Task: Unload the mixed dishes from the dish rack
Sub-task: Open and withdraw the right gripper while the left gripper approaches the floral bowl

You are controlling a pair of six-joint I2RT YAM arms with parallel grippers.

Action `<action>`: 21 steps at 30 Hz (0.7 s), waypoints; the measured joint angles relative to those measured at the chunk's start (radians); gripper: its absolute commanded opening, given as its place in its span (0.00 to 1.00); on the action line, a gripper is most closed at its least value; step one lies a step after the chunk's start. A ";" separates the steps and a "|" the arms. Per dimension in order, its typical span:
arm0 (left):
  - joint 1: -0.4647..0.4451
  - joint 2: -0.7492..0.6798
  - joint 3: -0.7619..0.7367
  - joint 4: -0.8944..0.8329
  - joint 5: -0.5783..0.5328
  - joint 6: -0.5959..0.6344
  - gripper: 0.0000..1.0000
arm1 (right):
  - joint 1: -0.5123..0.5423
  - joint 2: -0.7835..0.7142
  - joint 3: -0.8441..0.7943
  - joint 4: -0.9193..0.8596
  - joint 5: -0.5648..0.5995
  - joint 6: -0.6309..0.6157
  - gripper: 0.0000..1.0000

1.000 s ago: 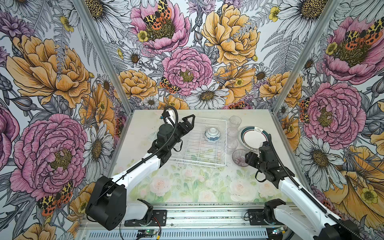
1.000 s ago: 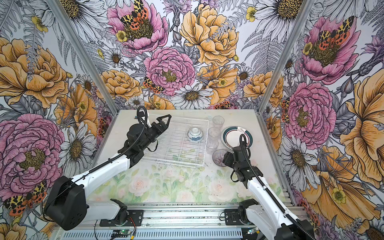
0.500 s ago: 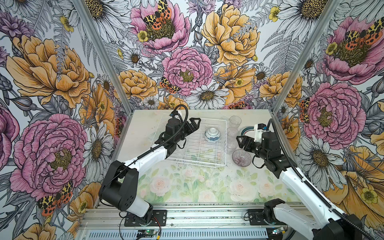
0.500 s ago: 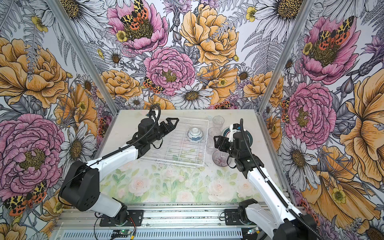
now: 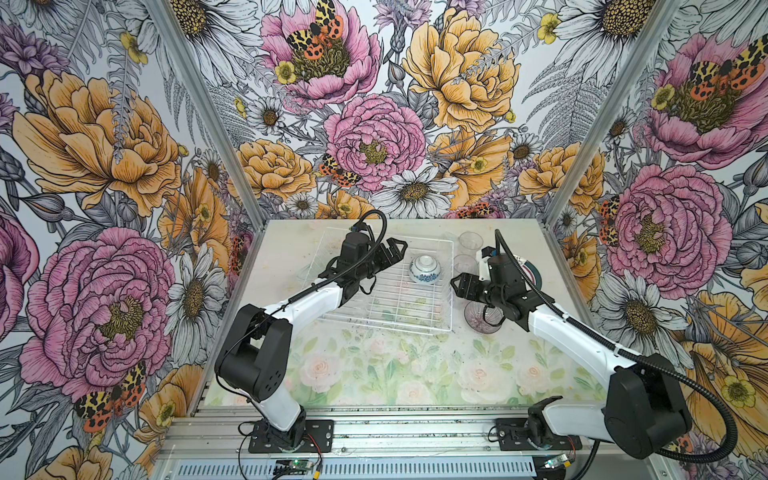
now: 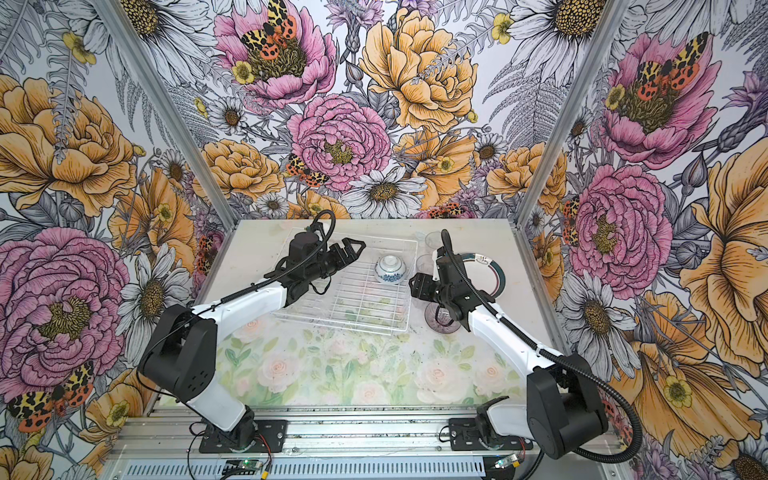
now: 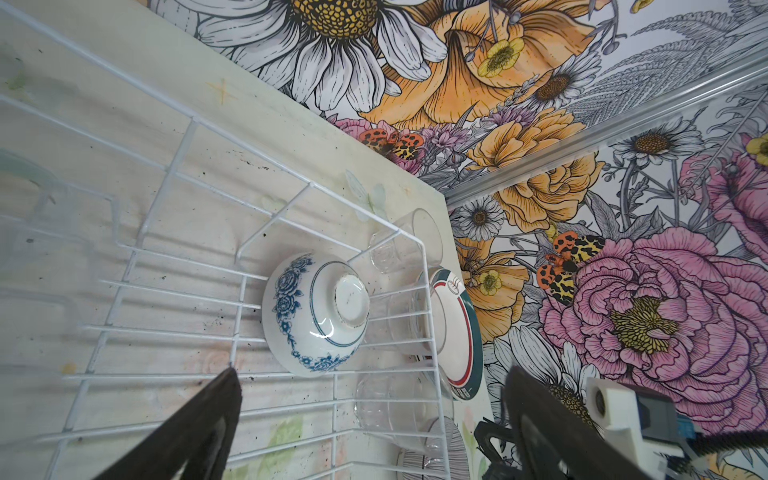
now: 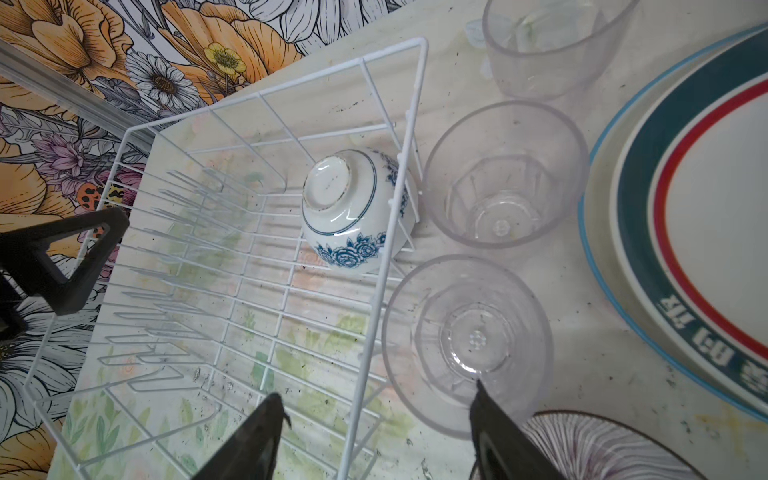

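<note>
Over the far half of the dish rack (image 5: 386,324), the left gripper (image 5: 392,255) hangs with its two fingers spread as wide as they go. It holds nothing and touches nothing. From it, in both top views, the blue-and-white floral bowl (image 5: 424,269) lies close by at about 4 o'clock, inside the rack near its far right corner. The bowl is round, so it has no long side. It sits upside down with its white foot up. The right gripper (image 5: 460,286) is about as near, with the bowl at its 10 o'clock, but the rack's wire wall stands between them. Its fingers are partly apart and empty, above a clear glass tumbler (image 8: 469,345) just outside the rack. The left gripper looks better placed for the bowl.
</note>
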 measured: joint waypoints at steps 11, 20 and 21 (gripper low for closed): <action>-0.015 0.146 0.119 -0.056 0.055 0.027 0.99 | 0.016 0.082 0.030 0.058 0.015 0.005 0.57; -0.031 0.238 0.161 -0.120 0.084 0.048 0.99 | 0.051 0.151 0.066 0.085 0.017 0.005 0.55; -0.031 0.243 0.163 -0.129 0.084 0.049 0.99 | 0.055 0.163 0.074 0.091 0.016 0.005 0.55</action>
